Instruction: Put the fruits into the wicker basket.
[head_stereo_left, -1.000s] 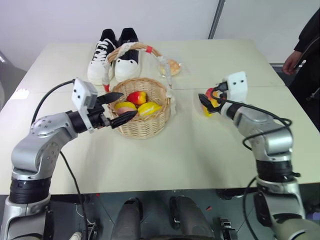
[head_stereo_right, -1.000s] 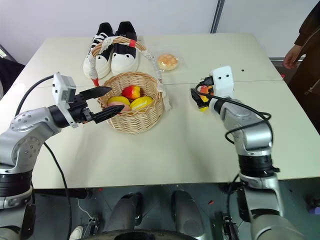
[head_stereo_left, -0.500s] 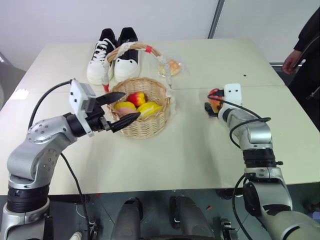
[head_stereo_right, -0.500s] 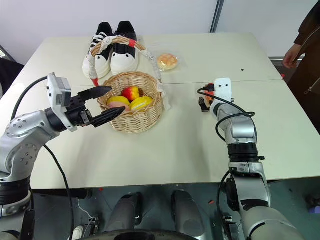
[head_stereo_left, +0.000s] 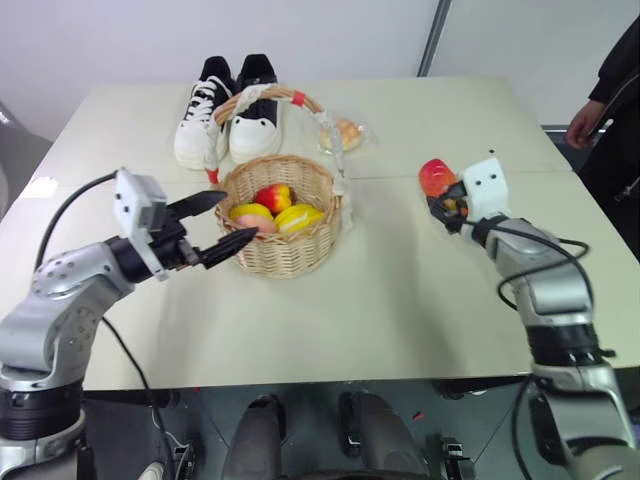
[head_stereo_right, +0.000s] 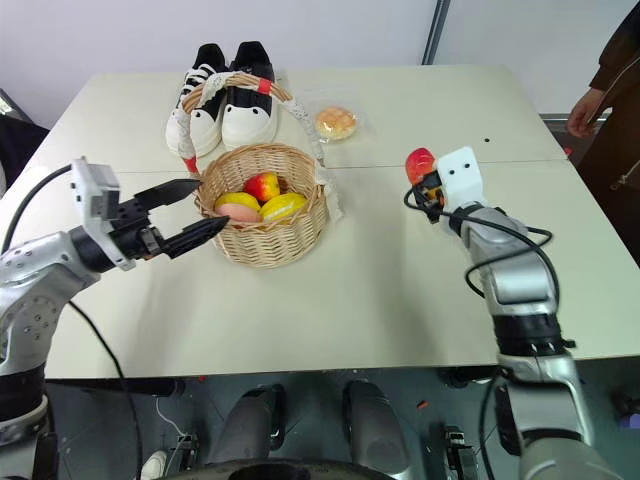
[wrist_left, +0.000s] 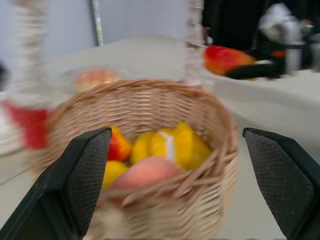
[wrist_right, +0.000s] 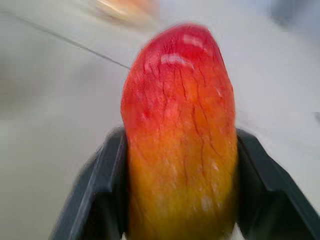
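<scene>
Cream table (head_stereo_left: 400, 300) bears wicker basket (head_stereo_left: 278, 255); right gripper (head_stereo_left: 444, 200) pinches mango (head_stereo_left: 436, 177), left gripper (head_stereo_left: 228, 222) spread.

Wicker basket (head_stereo_left: 279, 225) mid-table – shoes (head_stereo_left: 228, 122) behind, bun (head_stereo_left: 345, 133) behind-right, mango (head_stereo_left: 437, 179) well right.

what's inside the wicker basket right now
The wicker basket holds several toy fruits, red, yellow and peach coloured. Its woven wall hides their lower parts and the bottom.
</scene>
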